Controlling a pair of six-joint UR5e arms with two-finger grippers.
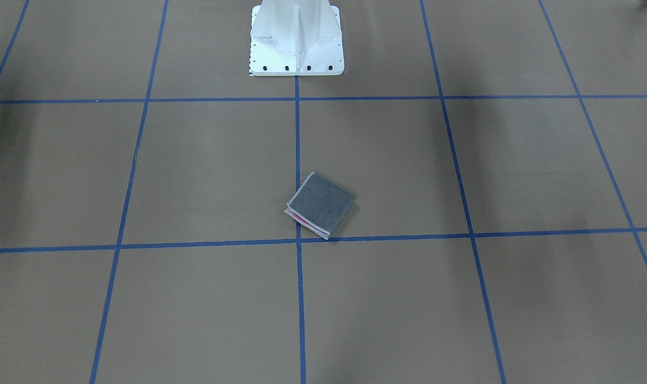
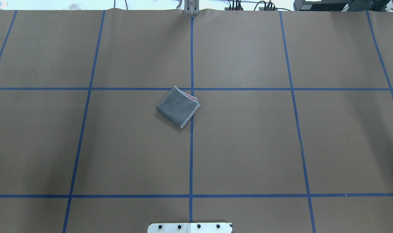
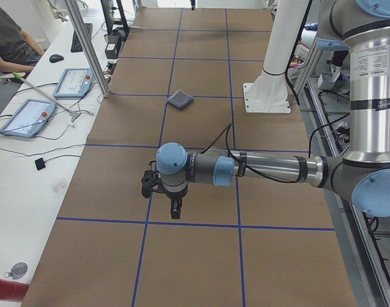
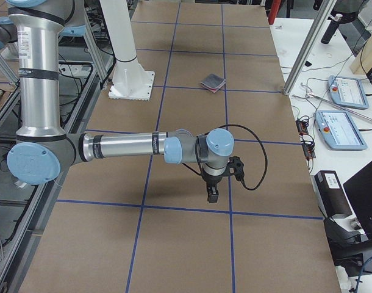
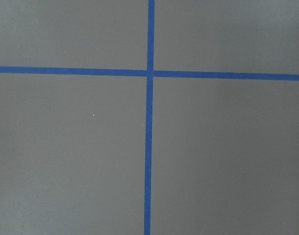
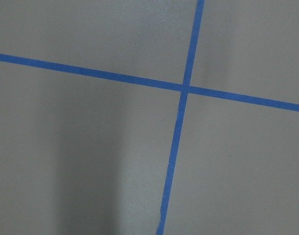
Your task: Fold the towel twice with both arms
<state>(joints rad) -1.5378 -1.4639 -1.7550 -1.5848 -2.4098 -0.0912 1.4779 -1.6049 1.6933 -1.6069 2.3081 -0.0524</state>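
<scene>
The towel (image 1: 320, 204) lies folded into a small thick square near the table's middle, dark grey face up, with a sliver of pink showing between the layers at one edge (image 2: 177, 106). It looks tiny and far off in the side views (image 3: 179, 99) (image 4: 213, 81). Neither arm touches it. The left gripper (image 3: 174, 208) hangs fingers down over a blue tape line, far from the towel at the table's left end. Likewise, the right gripper (image 4: 211, 194) hangs at the right end. I cannot tell whether either is open or shut. Both wrist views show only brown table and tape.
The white pedestal base (image 1: 296, 40) stands at the robot's side of the table (image 2: 190, 227). Blue tape lines grid the brown surface. Tablets (image 3: 22, 115) (image 4: 341, 128), cables and metal posts (image 3: 86, 45) sit on side desks, where a person (image 3: 9, 38) is seated.
</scene>
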